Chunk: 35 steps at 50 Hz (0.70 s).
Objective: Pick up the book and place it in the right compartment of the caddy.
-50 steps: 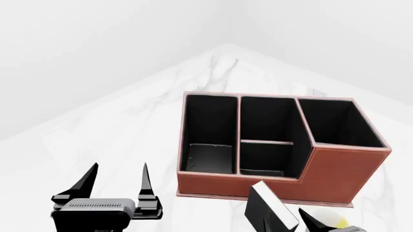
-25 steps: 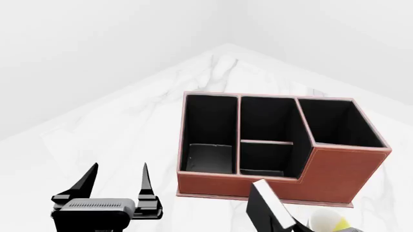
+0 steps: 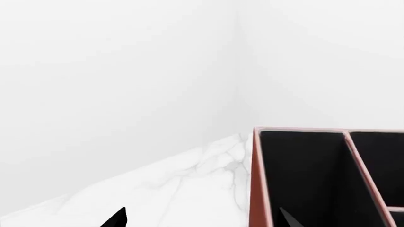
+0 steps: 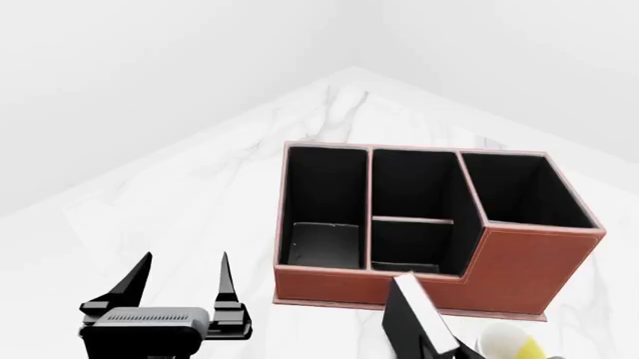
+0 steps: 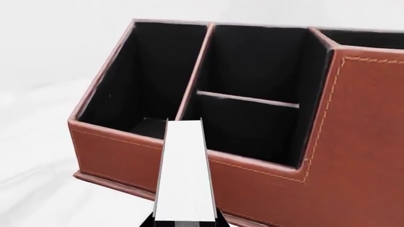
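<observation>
The book (image 4: 417, 321) looks rigid, compact, smooth-covered, best pinched across its covers. Right jaws: cannot tell. Left gripper (image 4: 185, 280) spread, empty, beside the caddy (image 4: 519, 269).

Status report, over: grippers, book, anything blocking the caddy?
Left gripper open, empty. Book up in front of caddy, right gripper hidden. Right compartment unobstructed.

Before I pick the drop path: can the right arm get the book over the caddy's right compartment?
Probably yes: the right compartment is open-topped, but the book sits below the caddy's tall front wall.
</observation>
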{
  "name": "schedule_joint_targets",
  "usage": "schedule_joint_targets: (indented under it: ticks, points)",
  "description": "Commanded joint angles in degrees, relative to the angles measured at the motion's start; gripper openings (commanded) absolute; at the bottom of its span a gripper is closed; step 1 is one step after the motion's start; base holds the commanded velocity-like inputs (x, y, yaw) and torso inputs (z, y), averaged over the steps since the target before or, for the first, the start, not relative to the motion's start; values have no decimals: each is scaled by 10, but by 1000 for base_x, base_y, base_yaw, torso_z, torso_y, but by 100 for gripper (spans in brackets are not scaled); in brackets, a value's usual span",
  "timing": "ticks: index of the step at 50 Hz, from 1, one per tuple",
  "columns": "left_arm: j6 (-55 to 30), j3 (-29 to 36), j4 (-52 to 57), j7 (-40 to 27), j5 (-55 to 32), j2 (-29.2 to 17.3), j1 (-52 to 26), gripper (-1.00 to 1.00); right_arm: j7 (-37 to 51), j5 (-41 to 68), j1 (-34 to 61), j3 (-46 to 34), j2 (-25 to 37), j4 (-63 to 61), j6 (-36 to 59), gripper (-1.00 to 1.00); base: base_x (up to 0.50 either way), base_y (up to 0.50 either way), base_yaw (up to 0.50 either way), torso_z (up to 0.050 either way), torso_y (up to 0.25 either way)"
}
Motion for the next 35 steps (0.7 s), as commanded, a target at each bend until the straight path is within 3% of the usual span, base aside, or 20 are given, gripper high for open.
schedule_joint_targets:
  ticks: [1,14,23,35]
  points:
    - [-1,3,1,-2,0,-1,0,100,22,-13,-17,23,21,-76,10,-100,0,0,0,0,0]
    - [2,2,-1,-3,-3,-3,-1,100,63,25,-17,69,46,-158,46,-100,0,0,0,0,1]
    - [0,3,-4,-4,-5,-4,-3,100,121,139,54,128,93,-239,133,-100,0,0,0,0,1]
    - [-3,6,-3,-6,-5,-5,-5,100,225,397,224,196,186,-279,222,-100,0,0,0,0,2]
